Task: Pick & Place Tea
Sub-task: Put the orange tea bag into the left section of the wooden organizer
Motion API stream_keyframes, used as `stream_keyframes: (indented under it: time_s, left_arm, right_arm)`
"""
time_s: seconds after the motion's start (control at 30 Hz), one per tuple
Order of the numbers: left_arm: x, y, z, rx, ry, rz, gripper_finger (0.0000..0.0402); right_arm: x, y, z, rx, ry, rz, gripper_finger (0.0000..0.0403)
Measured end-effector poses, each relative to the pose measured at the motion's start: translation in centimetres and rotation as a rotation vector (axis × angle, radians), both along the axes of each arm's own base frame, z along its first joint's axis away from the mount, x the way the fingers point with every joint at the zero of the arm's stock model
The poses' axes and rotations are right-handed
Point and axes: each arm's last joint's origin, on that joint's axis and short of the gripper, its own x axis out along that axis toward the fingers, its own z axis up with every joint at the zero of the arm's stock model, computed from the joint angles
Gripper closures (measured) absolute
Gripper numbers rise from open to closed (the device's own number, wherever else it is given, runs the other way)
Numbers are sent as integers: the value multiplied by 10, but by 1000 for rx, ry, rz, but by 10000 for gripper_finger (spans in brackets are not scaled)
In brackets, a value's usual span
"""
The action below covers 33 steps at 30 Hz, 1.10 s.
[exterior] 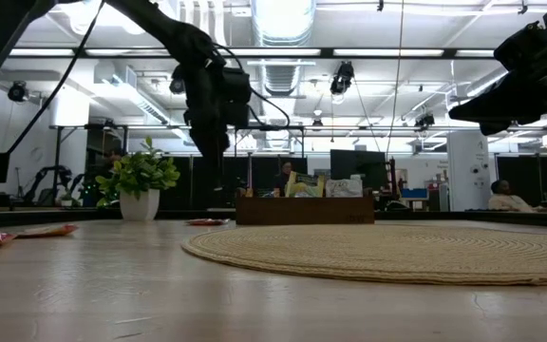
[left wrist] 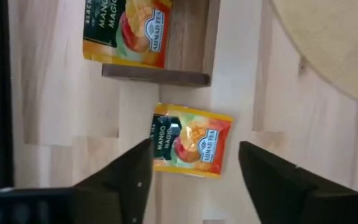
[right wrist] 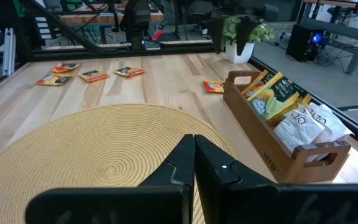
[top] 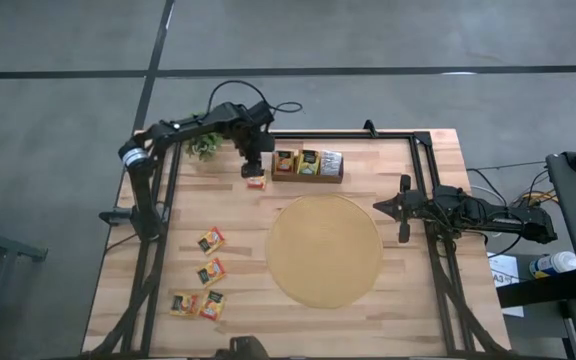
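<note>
While my left gripper (left wrist: 188, 180) hangs just above it, one tea sachet (left wrist: 191, 140) lies flat on the bare wood in the middle of my left wrist view, orange-red with a dark label strip. My two fingers (left wrist: 126, 180) stand spread to either side of it and grip nothing. This view shows that the sachet sits just beside the end wall of the wooden tray (left wrist: 160, 74) without touching it, and that another sachet of the same kind (left wrist: 129, 31) lies in the tray's nearest slot.

From above, that sachet (top: 256, 182) is a small speck left of the tray (top: 308, 176), in the upper middle of the frame, with my left gripper (top: 252, 165) over it. Four more sachets (top: 211, 240) lie in the lower left of the frame, well apart from the tray.

My right wrist view looks into the slots: the tray (right wrist: 278, 149) at the right of the frame holds yellow-green sachets (right wrist: 272, 93) in two slots and white ones (right wrist: 306, 124) in the nearest slot, all standing tilted.

My right gripper (right wrist: 194, 155) hovers over the edge of the round woven mat (right wrist: 98, 149), its fingers pressed together and holding nothing. A potted plant (exterior: 141, 185) stands at the left of the low view.
</note>
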Motion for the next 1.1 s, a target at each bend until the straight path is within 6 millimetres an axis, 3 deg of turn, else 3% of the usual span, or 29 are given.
stream_keyframes:
  time_s: [0.2,0.5,0.73,1.1]
  left_arm:
    - [-8,3,-13,-41,-9,-34,115]
    - [-27,-26,-61,-151,146,-74,114]
    - [-18,-30,-68,27,174,-66,120]
    - [-2,-28,-70,104,61,-56,120]
  right_arm:
    - [0,0,0,0,0,0,394]
    - [0,0,0,0,0,0,394]
    - [0,0,0,0,0,0,394]
    - [0,0,0,0,0,0,394]
